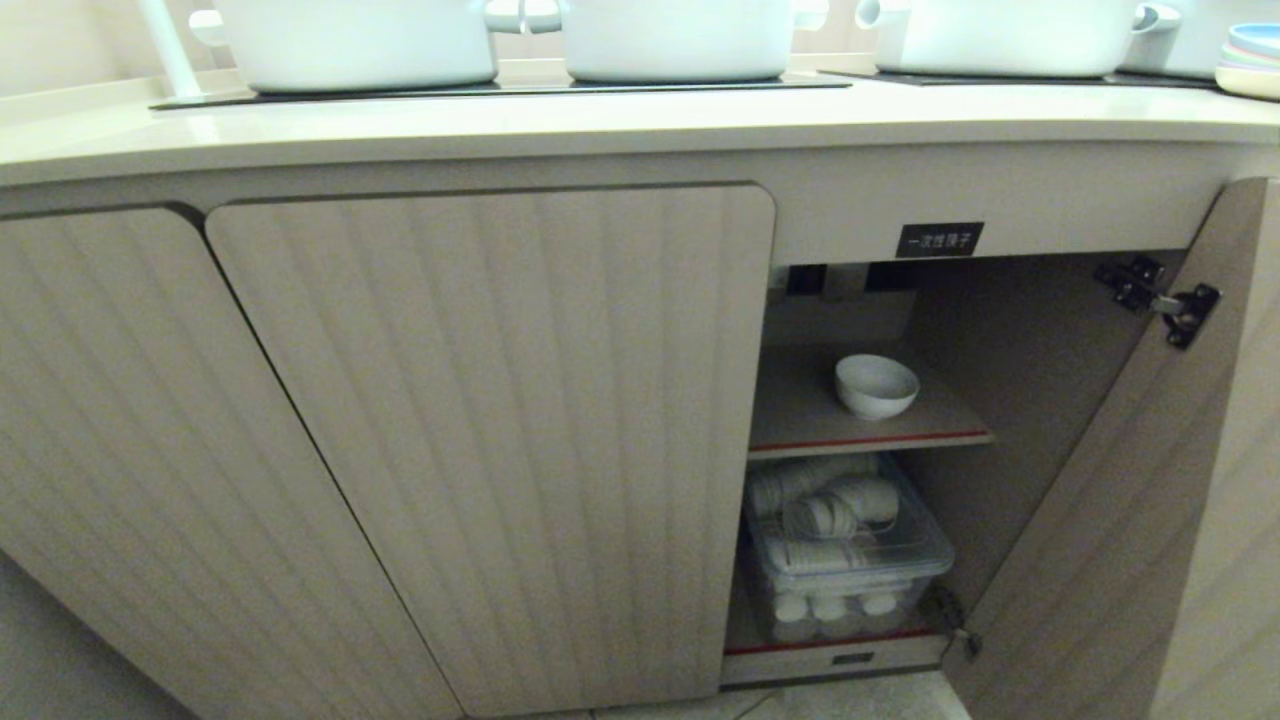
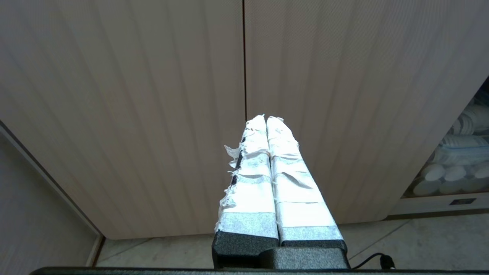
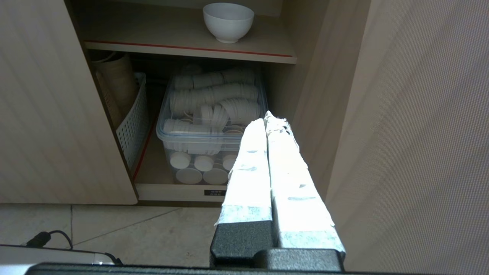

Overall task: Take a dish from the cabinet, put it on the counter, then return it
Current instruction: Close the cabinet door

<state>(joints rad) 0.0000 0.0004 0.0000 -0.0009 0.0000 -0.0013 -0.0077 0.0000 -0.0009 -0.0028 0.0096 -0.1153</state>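
One white bowl [image 1: 876,385] sits alone on the open cabinet's [image 1: 1020,340] upper red-edged shelf [image 1: 870,438]; one clear bin [image 1: 850,560] of cups sits below. Four white pots [image 1: 680,40] stand on the counter [image 1: 600,120]. The left gripper [image 2: 266,117] and right gripper [image 3: 267,114] both hang pressed together, empty.

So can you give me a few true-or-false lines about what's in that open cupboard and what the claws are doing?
1. The white bowl sits on the upper shelf. True.
2. The right claw grips the bowl. False: it is shut, empty, outside the cabinet.
3. A clear bin of white cups sits below. True.
4. The left claw is wide open. False: shut, facing closed doors.
5. The counter is bare. False: white pots stand there.
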